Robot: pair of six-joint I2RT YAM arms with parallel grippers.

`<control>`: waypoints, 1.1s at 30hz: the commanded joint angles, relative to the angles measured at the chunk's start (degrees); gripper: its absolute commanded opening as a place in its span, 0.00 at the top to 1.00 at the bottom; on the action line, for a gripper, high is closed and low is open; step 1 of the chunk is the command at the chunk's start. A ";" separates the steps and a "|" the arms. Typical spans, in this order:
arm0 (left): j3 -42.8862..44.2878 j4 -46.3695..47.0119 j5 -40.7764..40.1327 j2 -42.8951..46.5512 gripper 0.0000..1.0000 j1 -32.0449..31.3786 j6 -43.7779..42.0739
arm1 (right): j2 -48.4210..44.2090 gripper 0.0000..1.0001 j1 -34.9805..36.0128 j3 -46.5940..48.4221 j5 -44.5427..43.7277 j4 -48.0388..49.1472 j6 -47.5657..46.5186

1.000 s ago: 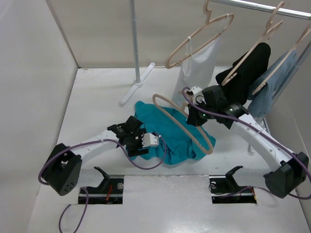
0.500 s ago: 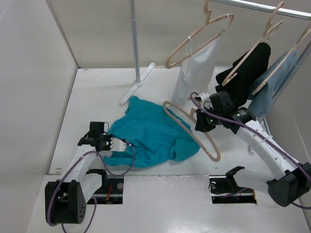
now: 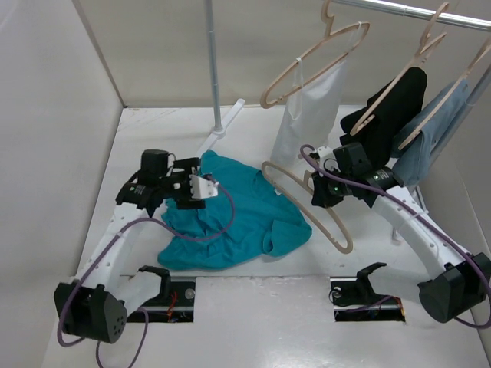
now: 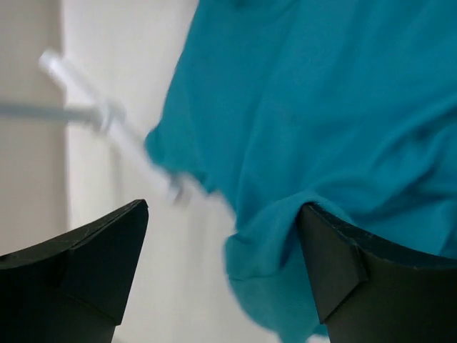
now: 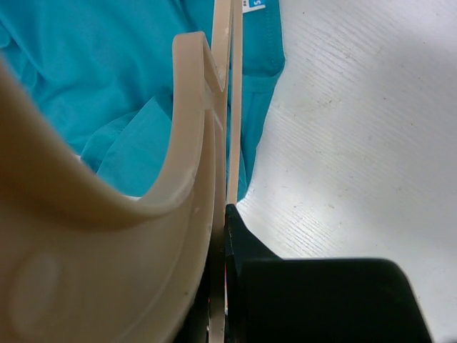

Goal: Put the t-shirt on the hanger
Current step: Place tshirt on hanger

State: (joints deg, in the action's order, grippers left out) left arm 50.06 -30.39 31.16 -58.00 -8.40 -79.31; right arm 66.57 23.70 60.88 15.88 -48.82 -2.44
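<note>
Left wrist: t-shirt lies beneath the spread left claw.

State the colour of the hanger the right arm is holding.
The hanger is plain pale beige plastic, best seen in the right wrist view.

The t-shirt lies spread on the table, in front of a rack pole. The hanger sits over the shirt's right edge, held in the right gripper. The left gripper hovers over its rear left part. A top hangs behind the hanger.
</note>
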 commanded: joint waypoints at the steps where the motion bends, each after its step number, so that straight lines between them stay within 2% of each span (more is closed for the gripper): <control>1: 2.83 -0.48 7.80 -5.70 0.19 -9.93 19.24 | 0.23 1.00 -1.12 -0.50 2.40 2.85 -1.61; 2: 3.63 2.24 5.60 -10.07 0.21 -15.71 22.32 | 0.23 1.00 -1.12 -0.50 2.92 3.46 -1.61; 4: 5.82 2.27 2.77 -14.75 0.22 -19.09 24.90 | 0.23 1.00 -1.73 -0.50 2.93 3.99 -1.61; 5: 7.84 2.27 2.77 -18.87 0.22 -19.89 25.43 | 0.23 1.00 -1.73 -0.50 2.93 3.99 -1.61; 9: 8.47 6.47 0.33 -25.74 0.22 -21.03 26.31 | -0.30 1.00 -1.73 -1.64 4.15 5.22 -0.99; 17: 1.36 11.32 -9.53 -29.28 0.23 -26.48 21.22 | -1.96 1.00 -1.73 -2.17 3.63 5.75 0.67; 22: -6.45 7.64 -10.85 -25.94 0.75 -26.49 10.77 | -3.02 1.00 -1.21 -3.23 3.63 4.09 0.68; 24: -8.83 0.62 -11.38 -23.32 0.82 -26.49 2.81 | -4.24 1.00 -0.42 -3.84 4.16 3.47 0.68; 30: -11.30 -13.44 -11.21 -14.19 0.85 -26.49 -11.90 | -4.25 1.00 4.41 -4.37 5.47 1.71 0.15; 33: -11.92 -14.26 -9.63 -9.17 0.81 -26.49 -15.00 | -4.25 1.00 6.52 -4.90 6.09 1.71 0.15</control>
State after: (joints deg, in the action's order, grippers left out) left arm 38.70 -37.12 19.62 -72.16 -34.92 -85.91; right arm 63.35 28.56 56.12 19.79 -47.57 -2.15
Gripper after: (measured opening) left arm 0.180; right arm 0.143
